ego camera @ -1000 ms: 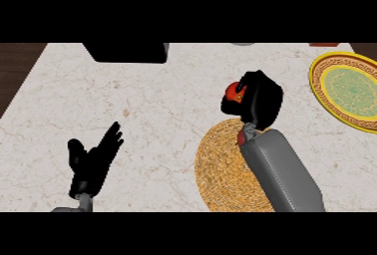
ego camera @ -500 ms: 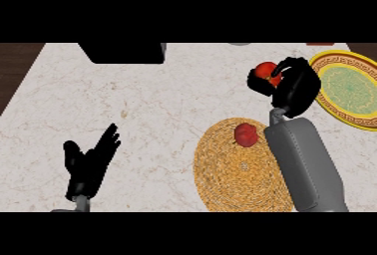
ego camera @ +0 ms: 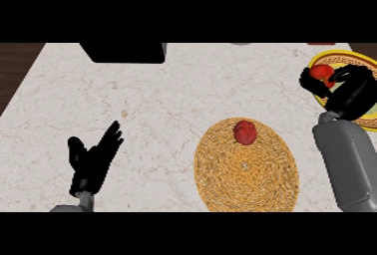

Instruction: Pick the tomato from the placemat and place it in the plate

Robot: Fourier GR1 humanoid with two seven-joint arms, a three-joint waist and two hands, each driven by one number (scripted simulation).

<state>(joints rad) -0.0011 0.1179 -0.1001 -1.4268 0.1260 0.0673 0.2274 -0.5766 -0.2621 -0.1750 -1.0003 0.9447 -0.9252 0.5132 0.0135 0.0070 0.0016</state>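
Right hand (ego camera: 346, 88) curled around 1 tomato (ego camera: 320, 72) over the plate (ego camera: 368, 119); smooth, round, probably bruisable, best cupped across its middle. Left hand (ego camera: 92, 159) rested spread.

Single head view, steeply downward onto the counter (ego camera: 147, 99), fairly near, far edge possibly cropped

Right hand (ego camera: 346, 87) is up at the far right, fingers curled round something red, forearm running down to the bottom edge. Left hand (ego camera: 92, 162) rests open lower left, fingers up.
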